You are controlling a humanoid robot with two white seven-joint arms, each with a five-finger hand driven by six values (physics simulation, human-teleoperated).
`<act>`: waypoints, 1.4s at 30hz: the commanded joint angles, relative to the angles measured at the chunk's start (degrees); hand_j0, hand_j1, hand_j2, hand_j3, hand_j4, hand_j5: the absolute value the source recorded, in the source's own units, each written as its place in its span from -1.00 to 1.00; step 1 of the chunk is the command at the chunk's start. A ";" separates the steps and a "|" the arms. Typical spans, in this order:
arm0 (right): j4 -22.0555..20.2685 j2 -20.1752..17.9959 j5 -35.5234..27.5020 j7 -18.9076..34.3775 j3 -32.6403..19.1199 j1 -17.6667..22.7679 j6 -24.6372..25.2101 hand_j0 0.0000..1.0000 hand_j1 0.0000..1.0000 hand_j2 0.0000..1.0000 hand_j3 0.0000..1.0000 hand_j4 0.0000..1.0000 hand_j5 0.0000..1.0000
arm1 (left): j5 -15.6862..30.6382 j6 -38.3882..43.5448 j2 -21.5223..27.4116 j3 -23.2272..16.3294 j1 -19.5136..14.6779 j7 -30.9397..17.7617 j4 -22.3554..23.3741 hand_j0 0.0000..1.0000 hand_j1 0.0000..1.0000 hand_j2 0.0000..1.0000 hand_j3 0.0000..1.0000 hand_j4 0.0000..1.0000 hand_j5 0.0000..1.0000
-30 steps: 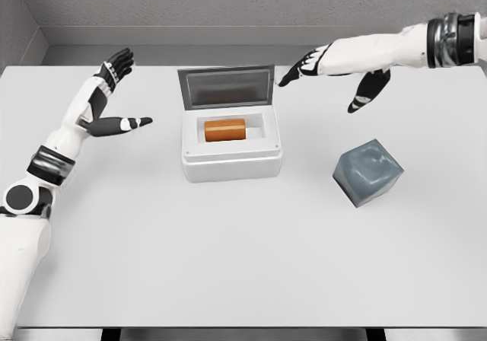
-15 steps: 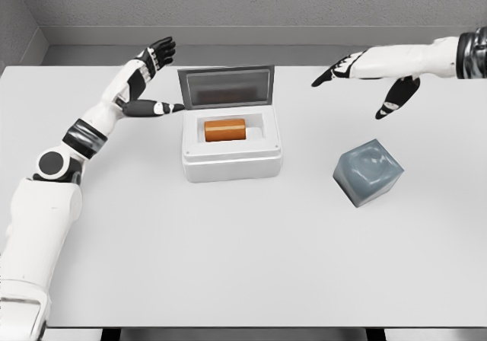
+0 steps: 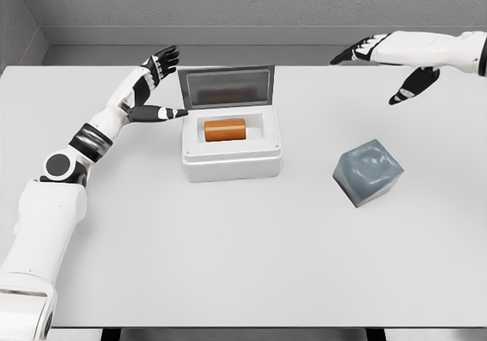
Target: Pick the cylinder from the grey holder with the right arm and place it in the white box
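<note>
An orange cylinder (image 3: 224, 130) lies on its side inside the white box (image 3: 231, 162), whose grey lid (image 3: 226, 87) stands raised at the back. The grey holder (image 3: 367, 171) sits tilted on the table to the right, its hollow bare. My left hand (image 3: 156, 86) hovers just left of the lid, fingers spread, thumb pointing at the lid's lower left corner. My right hand (image 3: 384, 67) hangs high over the table's back right, fingers spread, holding nothing, well away from box and holder.
The white table (image 3: 243, 265) stretches wide in front of the box and holder. A grey wall runs along the table's far edge.
My right hand has drawn back to the right and upward, away from the box. My left arm swung in from the left until its hand reached the lid's left side.
</note>
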 commanded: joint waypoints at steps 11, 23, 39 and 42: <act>0.16 0.21 2.64 -0.03 -5.80 3.25 0.16 1.00 1.00 1.00 1.00 1.00 1.00 | 0.41 -0.18 -0.36 0.12 0.00 -0.09 -0.47 1.00 1.00 1.00 1.00 1.00 1.00; 2.18 0.13 2.64 -0.03 -5.71 3.78 0.16 1.00 1.00 1.00 1.00 1.00 1.00 | 0.58 -2.46 -0.36 0.03 0.70 -0.09 -2.05 1.00 1.00 1.00 1.00 1.00 1.00; 2.45 0.04 2.64 -0.03 -5.71 4.22 0.16 1.00 1.00 1.00 1.00 1.00 1.00 | 1.37 -2.46 0.26 -1.90 1.41 -0.09 -4.34 1.00 1.00 1.00 1.00 1.00 1.00; 2.45 0.04 2.64 -0.03 -5.71 4.22 0.16 1.00 1.00 1.00 1.00 1.00 1.00 | 2.16 -2.38 0.43 -1.81 2.02 -0.09 -5.48 1.00 1.00 1.00 1.00 1.00 1.00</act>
